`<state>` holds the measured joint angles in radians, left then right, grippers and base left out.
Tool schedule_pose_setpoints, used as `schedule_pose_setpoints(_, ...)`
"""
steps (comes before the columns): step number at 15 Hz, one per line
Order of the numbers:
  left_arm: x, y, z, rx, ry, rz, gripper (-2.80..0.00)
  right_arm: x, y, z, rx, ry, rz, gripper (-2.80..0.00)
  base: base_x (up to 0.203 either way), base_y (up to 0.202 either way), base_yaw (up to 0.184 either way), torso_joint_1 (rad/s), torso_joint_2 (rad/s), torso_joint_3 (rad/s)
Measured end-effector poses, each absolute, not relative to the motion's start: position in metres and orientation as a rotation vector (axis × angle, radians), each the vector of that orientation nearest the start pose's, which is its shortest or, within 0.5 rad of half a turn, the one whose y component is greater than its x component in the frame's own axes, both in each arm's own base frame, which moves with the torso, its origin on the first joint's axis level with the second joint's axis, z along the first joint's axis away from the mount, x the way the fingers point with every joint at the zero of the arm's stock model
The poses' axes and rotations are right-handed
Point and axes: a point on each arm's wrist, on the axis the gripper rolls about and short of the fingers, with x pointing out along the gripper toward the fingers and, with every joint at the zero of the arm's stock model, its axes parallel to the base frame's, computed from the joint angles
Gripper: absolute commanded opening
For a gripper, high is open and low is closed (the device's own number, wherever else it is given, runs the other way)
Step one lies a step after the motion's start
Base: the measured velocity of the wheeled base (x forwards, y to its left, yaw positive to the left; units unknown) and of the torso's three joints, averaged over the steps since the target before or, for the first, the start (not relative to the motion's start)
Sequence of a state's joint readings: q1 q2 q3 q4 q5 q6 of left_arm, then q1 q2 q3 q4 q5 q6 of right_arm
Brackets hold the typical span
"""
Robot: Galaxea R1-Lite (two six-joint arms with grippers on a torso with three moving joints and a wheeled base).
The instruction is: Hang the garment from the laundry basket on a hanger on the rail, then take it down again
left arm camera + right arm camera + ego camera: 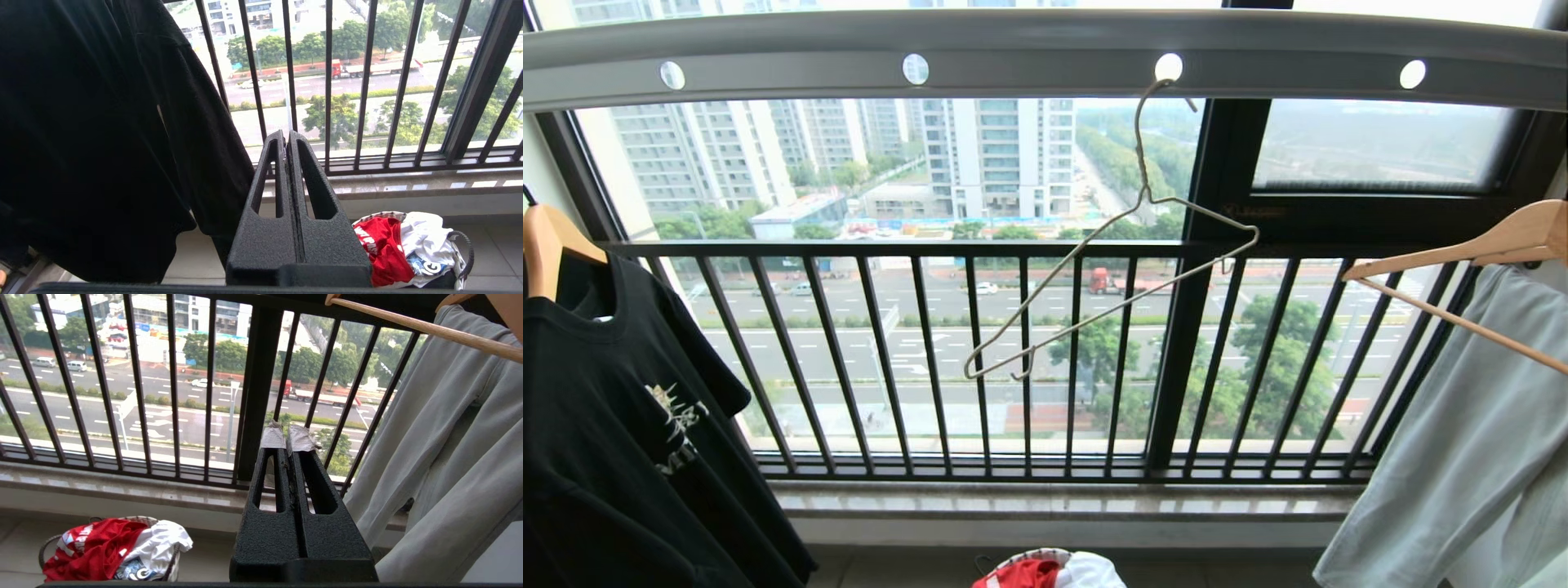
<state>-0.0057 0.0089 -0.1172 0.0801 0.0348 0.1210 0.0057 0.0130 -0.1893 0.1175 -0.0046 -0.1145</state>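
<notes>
The window railing (pixel 1013 359) of black bars spans the far side, with the street and tower blocks beyond it. Above it runs the rail (pixel 1045 57), a wide grey bar with round white holes. On the left a black T-shirt (pixel 621 425) with pale print hangs from a wooden hanger (pixel 547 241); on the right a pale grey garment (pixel 1470 457) hangs from another wooden hanger (pixel 1486 245). Between them the wire hanger (pixel 1127 269) hangs empty from one hole of the rail, tilted with its left shoulder low.

On the floor near the window sill (pixel 1062 502) sits the laundry basket (pixel 51 543). The red T-shirt (pixel 94 549) lies crumpled in its left part, touching a white shirt (pixel 157 545) with blue print on its right.

Neither arm shows in the head view. The left gripper (pixel 286 136) has its fingers pressed together and holds nothing; it sits just right of the black T-shirt, with the basket low to its right. The right gripper (pixel 287 437), with pale tape on its tips, is also closed and empty, just left of the grey garment, with the basket low to its left
</notes>
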Motion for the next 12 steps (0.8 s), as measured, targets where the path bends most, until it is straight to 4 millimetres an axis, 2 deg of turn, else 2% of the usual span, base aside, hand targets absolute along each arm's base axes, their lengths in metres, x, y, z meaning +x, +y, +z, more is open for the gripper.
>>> schedule_pose_setpoints(3, -0.027, 0.0, 0.086, 0.137, -0.009, -0.007, -2.8, -0.029, 0.0, 0.092, -0.11, -0.035, 0.004, -2.8, 0.0, 0.0, 0.0, 0.0, 0.0, 0.0)
schedule_pose_setpoints(6, -0.024, 0.0, 0.077, 0.148, 0.014, -0.026, -2.8, -0.024, 0.0, 0.078, -0.105, -0.006, 0.016, -2.8, 0.0, 0.0, 0.0, 0.0, 0.0, 0.0)
schedule_pose_setpoints(12, -0.024, 0.0, 0.075, 0.071, 0.025, -0.029, -2.8, -0.024, 0.0, 0.075, -0.058, 0.014, 0.023, -2.8, 0.0, 0.0, 0.0, 0.0, 0.0, 0.0)
